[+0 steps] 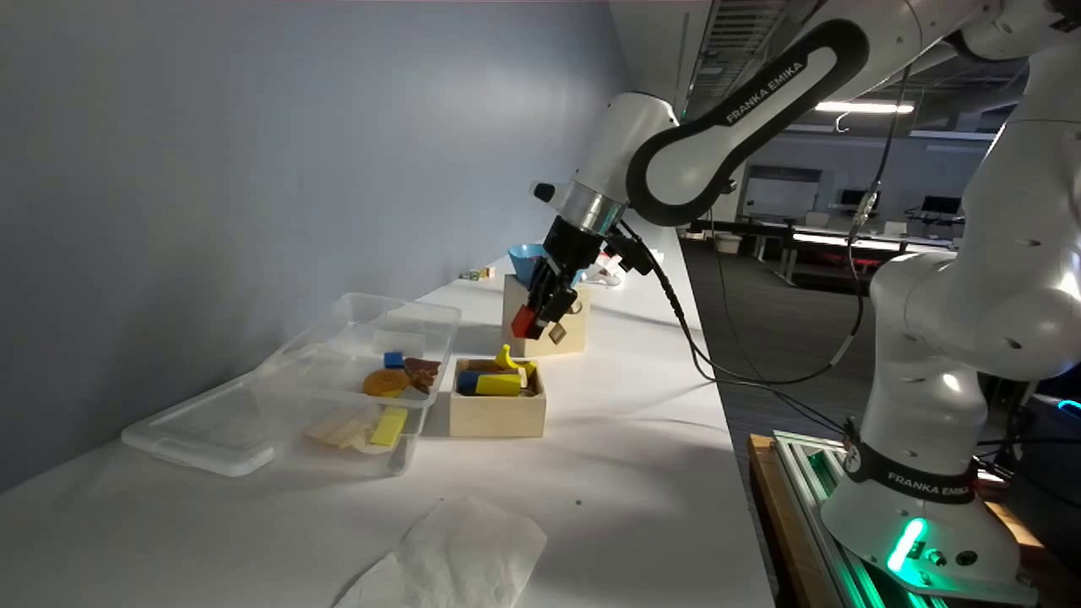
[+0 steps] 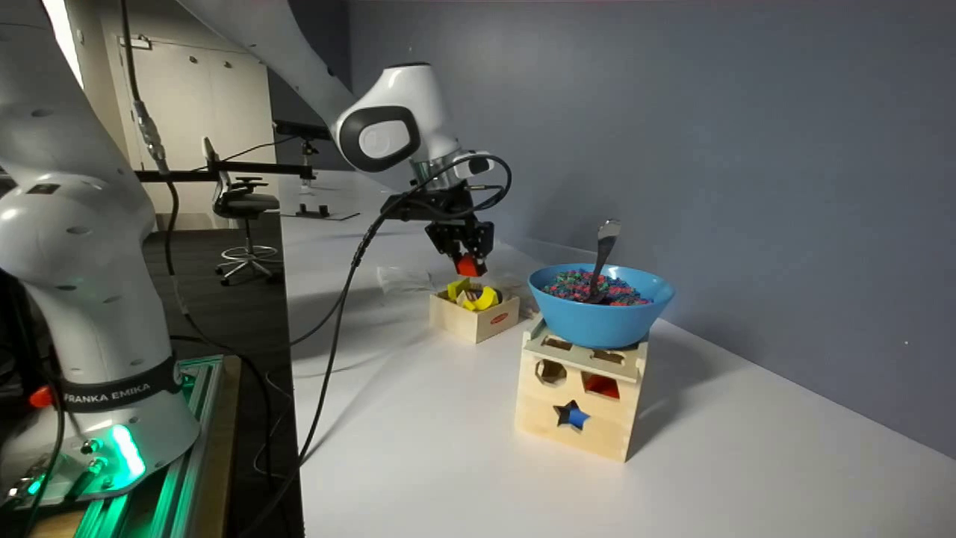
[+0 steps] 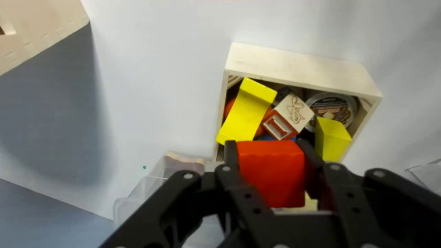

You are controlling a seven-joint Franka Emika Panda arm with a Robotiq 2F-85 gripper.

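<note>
My gripper [image 3: 270, 151] is shut on a red block [image 3: 272, 172], with a black finger on each side of it. In both exterior views the red block [image 1: 523, 323] [image 2: 468, 265] hangs in the air above a small open wooden box [image 1: 497, 417] [image 2: 467, 321]. In the wrist view the wooden box [image 3: 299, 67] holds yellow blocks [image 3: 246, 112], a letter cube [image 3: 287, 115], a round tin-like disc [image 3: 332, 106] and orange and blue pieces partly hidden. The block and fingers cover the box's near edge in that view.
A wooden shape-sorter box [image 2: 541, 407] stands near the wall, with a blue bowl [image 2: 601, 325] of coloured bits and a spoon [image 2: 606, 237] on top. A clear plastic container [image 1: 439, 338] with several pieces stands beside the small box. A white tissue [image 1: 473, 549] lies in front.
</note>
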